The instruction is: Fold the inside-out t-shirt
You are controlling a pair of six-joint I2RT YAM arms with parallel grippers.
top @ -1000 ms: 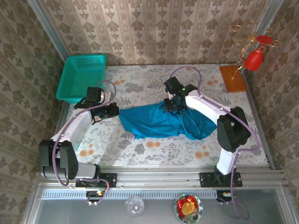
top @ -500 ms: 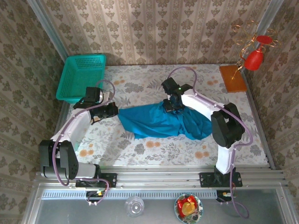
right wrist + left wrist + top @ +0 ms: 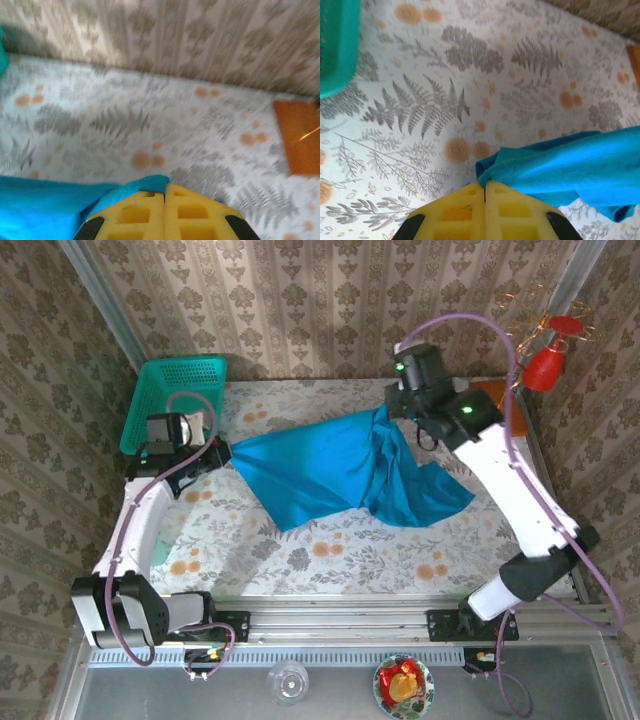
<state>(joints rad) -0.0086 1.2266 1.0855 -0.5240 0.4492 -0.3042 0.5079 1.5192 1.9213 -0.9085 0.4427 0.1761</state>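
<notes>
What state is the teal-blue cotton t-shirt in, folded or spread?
Spread, not folded: the teal-blue cotton t-shirt is stretched unevenly between the left gripper and right gripper, both shut on it.

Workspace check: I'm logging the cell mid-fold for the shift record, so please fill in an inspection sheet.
Surface: floral-covered table, flat.
Job's things: t-shirt spread between both grippers, its right part bunched on the table.
Clutter: basket at the far-left corner; orange board far right.
Grippers: left gripper shut on t-shirt; right gripper shut on t-shirt.
Cables: purple cable arching over the right arm.
Surroundings: wallpapered walls; red ornament hanging at right.
</notes>
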